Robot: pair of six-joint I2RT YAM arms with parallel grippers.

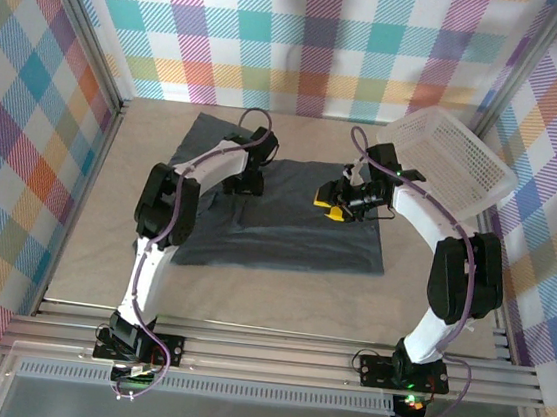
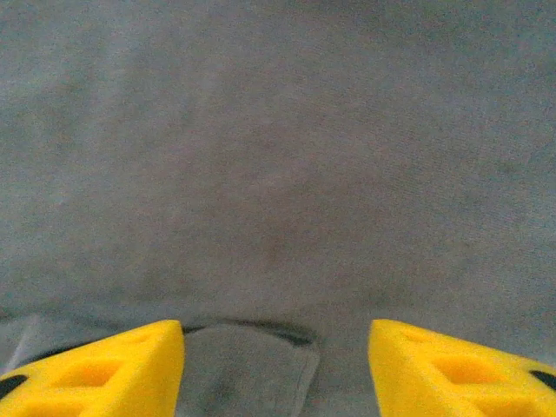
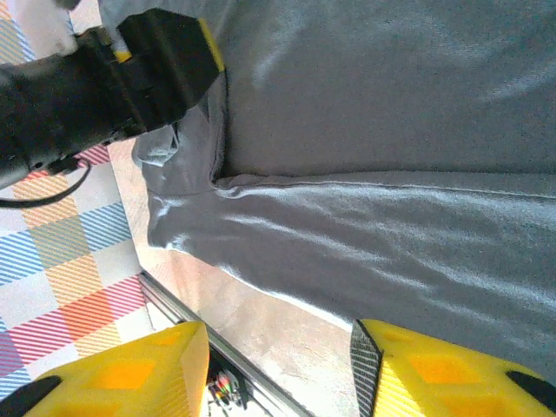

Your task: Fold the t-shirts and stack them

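No writing could be read in any view. No brand, number or sign was legible either.

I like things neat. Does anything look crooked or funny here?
The white basket in the far right corner looks tipped up at an angle instead of sitting flat. The grey t-shirt is only half folded, with a loose part sticking out at its far left.

The top view is bright and evenly lit, with soft shadows on the t-shirt (image 1: 295, 241). The left wrist view is dim and blurred; the right wrist view catches pale glare.
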